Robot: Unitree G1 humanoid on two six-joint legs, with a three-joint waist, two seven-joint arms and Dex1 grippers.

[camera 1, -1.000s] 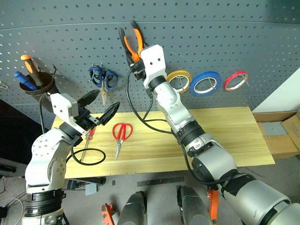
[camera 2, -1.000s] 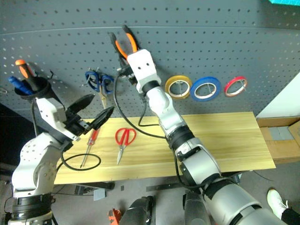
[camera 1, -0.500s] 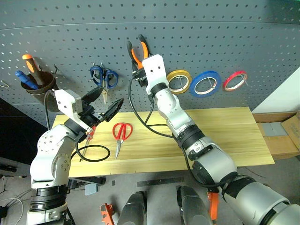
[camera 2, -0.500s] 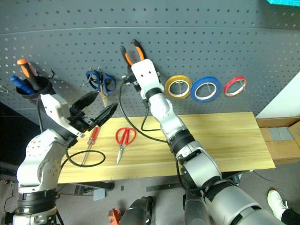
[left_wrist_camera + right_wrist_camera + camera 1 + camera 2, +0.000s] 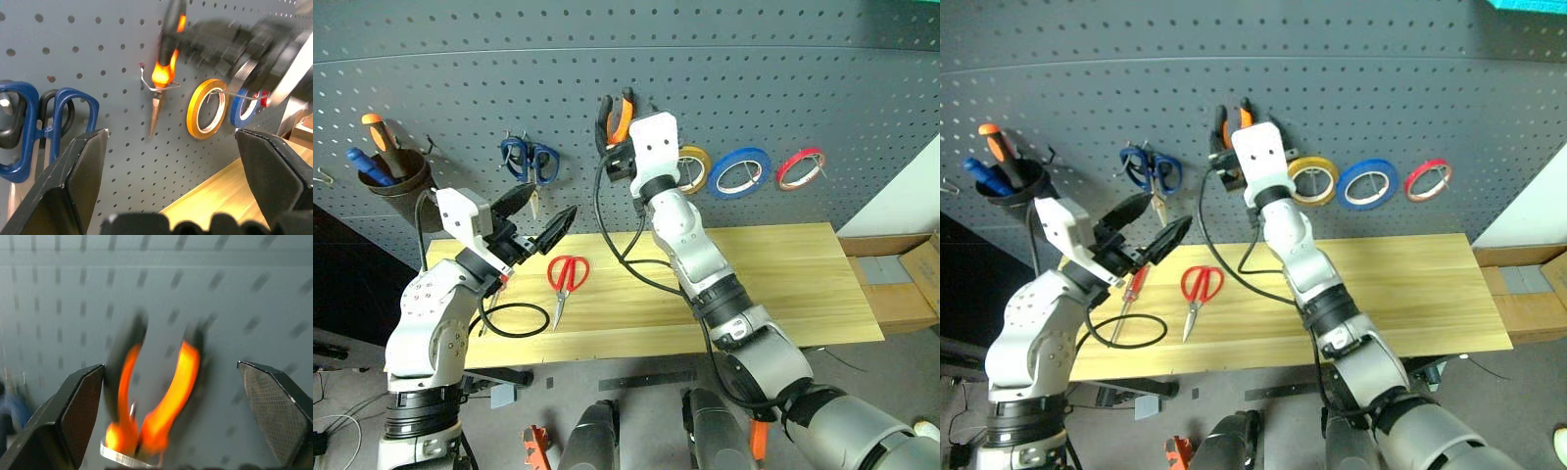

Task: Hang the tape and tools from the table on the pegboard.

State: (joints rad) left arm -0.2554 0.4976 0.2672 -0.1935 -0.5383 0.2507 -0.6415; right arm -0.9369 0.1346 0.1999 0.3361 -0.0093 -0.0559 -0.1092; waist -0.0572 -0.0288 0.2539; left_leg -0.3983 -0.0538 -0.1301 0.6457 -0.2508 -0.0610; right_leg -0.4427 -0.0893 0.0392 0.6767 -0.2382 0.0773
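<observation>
The orange-and-black pliers (image 5: 163, 73) hang nose-down on a wire hook of the grey pegboard (image 5: 803, 78). My right gripper (image 5: 168, 374) is open around their handles, with both fingers clear of them. The red-handled scissors (image 5: 566, 275) lie on the wooden table (image 5: 783, 284). Left of them lies the red-handled screwdriver (image 5: 1134, 283), partly behind my left gripper (image 5: 536, 217), which hovers open and empty above the table's left end. The blue tape (image 5: 741, 172) hangs on the pegboard.
A yellow roll (image 5: 693, 166) and a red roll (image 5: 803, 167) hang on either side of the blue tape. Blue scissors (image 5: 530, 162) and a cup of screwdrivers (image 5: 386, 176) sit on the board's left. A black cable loop (image 5: 509, 320) hangs from my left arm over the table. Cardboard boxes (image 5: 901, 284) stand at the right.
My right gripper carried the pliers right and down to the hook, then opened and let go. The left gripper moved a little to the right.
</observation>
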